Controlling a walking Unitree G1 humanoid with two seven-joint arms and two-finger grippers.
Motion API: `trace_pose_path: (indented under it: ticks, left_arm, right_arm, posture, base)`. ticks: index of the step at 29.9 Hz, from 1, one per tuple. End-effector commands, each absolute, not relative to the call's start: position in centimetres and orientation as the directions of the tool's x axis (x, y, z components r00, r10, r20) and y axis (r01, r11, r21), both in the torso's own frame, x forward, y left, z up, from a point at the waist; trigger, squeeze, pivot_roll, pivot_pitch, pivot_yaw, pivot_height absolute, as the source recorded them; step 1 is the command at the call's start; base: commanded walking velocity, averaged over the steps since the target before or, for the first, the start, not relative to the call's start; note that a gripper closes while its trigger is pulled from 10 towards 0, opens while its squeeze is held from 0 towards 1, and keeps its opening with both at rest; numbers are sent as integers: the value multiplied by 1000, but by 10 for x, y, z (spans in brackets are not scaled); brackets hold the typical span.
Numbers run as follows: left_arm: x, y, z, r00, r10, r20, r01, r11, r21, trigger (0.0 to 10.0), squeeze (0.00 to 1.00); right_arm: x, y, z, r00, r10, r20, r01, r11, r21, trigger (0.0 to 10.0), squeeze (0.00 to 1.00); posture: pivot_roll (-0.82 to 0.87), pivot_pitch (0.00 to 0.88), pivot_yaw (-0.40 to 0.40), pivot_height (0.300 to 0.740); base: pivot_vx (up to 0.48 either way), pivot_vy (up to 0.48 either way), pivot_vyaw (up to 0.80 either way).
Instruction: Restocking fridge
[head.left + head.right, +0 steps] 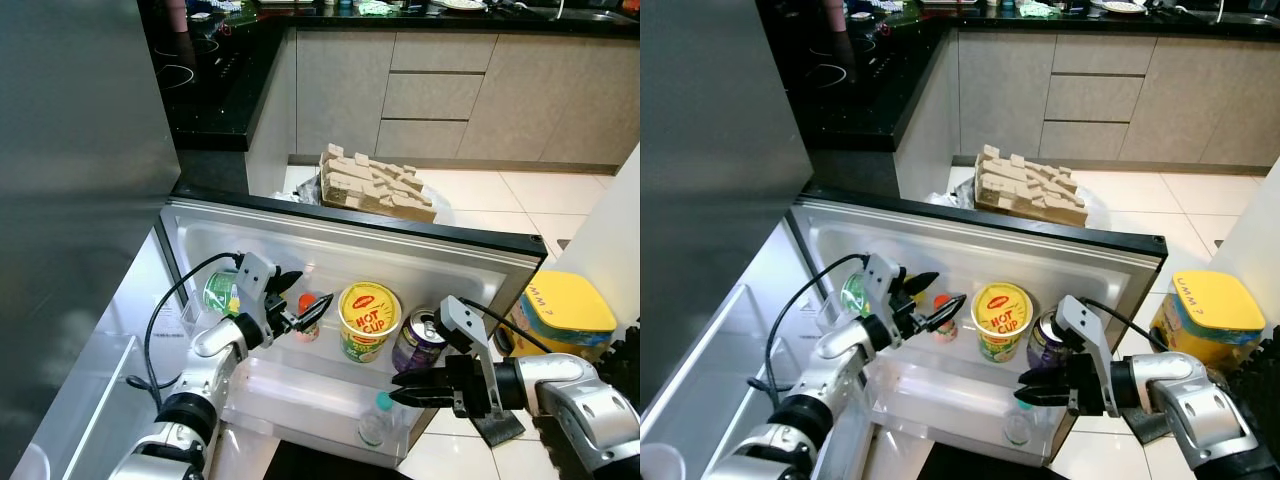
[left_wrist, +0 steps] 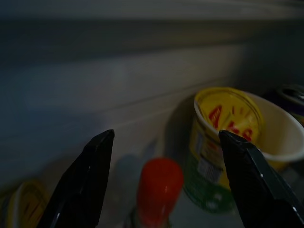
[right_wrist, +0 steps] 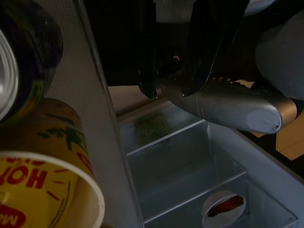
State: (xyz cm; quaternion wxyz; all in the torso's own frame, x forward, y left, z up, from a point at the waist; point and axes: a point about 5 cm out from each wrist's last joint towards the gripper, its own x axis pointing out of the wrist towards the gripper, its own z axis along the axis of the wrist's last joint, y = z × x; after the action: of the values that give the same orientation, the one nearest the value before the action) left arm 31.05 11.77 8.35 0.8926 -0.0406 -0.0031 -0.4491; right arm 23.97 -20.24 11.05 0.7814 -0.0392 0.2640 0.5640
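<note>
The fridge door (image 1: pixel 470 262) is swung open, and its shelf holds a row of things. The left gripper (image 1: pixel 297 303) reaches into this shelf with its two black fingers spread apart, and it holds nothing. Right by its fingertips stands a small bottle with a red cap (image 1: pixel 306 318). The bottle stands straight up, with its cap pointing to the top and its long side going up and down. In the left wrist view the red cap (image 2: pixel 159 185) sits between the two fingers but does not touch them. Just beside the bottle is a yellow noodle cup (image 1: pixel 367 321), also standing up with its lid on top. Next to the cup is a purple can (image 1: pixel 421 339), upright with its silver top showing. A green noodle cup lies on its side at the other end of the shelf, partly behind the left arm. The right gripper (image 1: pixel 412 389) is lower down, in front of the purple can, with its fingers pinched close together and nothing between them. A clear bottle (image 1: pixel 376 420) stands in the lower shelf under it. A yellow tub (image 1: pixel 563 308) sits on the tiled floor past the door.
</note>
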Motion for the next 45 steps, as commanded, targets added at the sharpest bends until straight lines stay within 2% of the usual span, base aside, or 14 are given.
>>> trace_pose_path:
  ticks: [1, 4, 6, 15, 17, 18, 22, 25, 28, 33, 37, 42, 44, 45]
  left_arm:
    - [305, 125, 83, 556, -831, 29, 830, 553, -74, 10000, 0]
    - [295, 132, 85, 467, -884, 14, 882, 465, -82, 10000, 0]
    - [291, 135, 87, 437, -899, 14, 897, 434, -88, 10000, 0]
    - [278, 153, 96, 382, -924, 26, 918, 376, -127, 10000, 0]
    - [268, 159, 98, 336, -941, 35, 931, 326, -164, 10000, 0]
    - [268, 159, 98, 336, -941, 35, 931, 326, -164, 10000, 0]
    - [244, 158, 88, 207, -978, -6, 952, 203, -229, 10000, 0]
    - [239, 157, 85, 182, -983, -15, 953, 180, -244, 10000, 0]
    - [223, 150, 71, 124, -992, -37, 938, 130, -322, 10000, 0]
    - [214, 148, 59, 101, -992, -74, 919, 122, -375, 10000, 0]
    - [208, 149, 46, 109, -986, -129, 897, 154, -415, 10000, 0]
    - [201, 155, 23, 154, -960, -233, 850, 249, -464, 10000, 0]
    - [199, 158, 10, 195, -936, -294, 818, 321, -477, 10000, 0]
    - [199, 158, 10, 195, -936, -294, 818, 321, -477, 10000, 0]
  right_arm:
    - [240, -202, 112, 222, 859, -461, -906, 356, 229, 10000, 0]
    - [240, -202, 112, 221, 859, -462, -906, 357, 229, 10000, 0]
    - [241, -202, 112, 221, 859, -462, -906, 356, 229, 10000, 0]
    - [241, -202, 112, 215, 861, -461, -907, 350, 232, 10000, 0]
    - [240, -201, 112, 204, 865, -459, -909, 341, 238, 10000, 0]
    - [240, -201, 112, 204, 865, -459, -909, 341, 238, 10000, 0]
    - [237, -198, 108, 178, 871, -458, -913, 320, 254, 10000, 0]
    - [237, -198, 108, 173, 873, -457, -913, 316, 258, 10000, 0]
    - [232, -195, 102, 135, 878, -459, -911, 292, 290, 10000, 0]
    - [228, -194, 94, 106, 871, -480, -905, 284, 315, 10000, 0]
    - [225, -194, 85, 90, 863, -498, -896, 288, 337, 10000, 0]
    - [221, -194, 61, 94, 841, -533, -863, 335, 378, 10000, 0]
    - [219, -198, 46, 116, 819, -562, -842, 382, 382, 10000, 0]
    - [219, -198, 46, 116, 819, -562, -842, 382, 382, 10000, 0]
  posture:
    - [-72, 0, 1, 740]
    - [-74, 0, 1, 740]
    - [-74, 0, 0, 740]
    - [-72, 0, -2, 740]
    - [-72, 0, -2, 740]
    - [-72, 0, -2, 740]
    - [-72, 0, -2, 740]
    - [-72, 0, -2, 740]
    - [-68, 0, -2, 740]
    - [-67, 0, -7, 740]
    - [-67, 0, -7, 740]
    - [-69, 0, -6, 740]
    - [-66, 0, -4, 740]
    - [-66, 0, -4, 740]
  base:
    - [0, 0, 0]
    - [0, 0, 0]
    - [0, 0, 0]
    - [0, 0, 0]
    - [0, 0, 0]
    - [0, 0, 0]
    - [0, 0, 0]
    - [0, 0, 0]
    - [0, 0, 0]
    - [0, 0, 0]
    - [0, 0, 0]
    - [0, 0, 0]
    - [0, 0, 0]
    - [0, 0, 0]
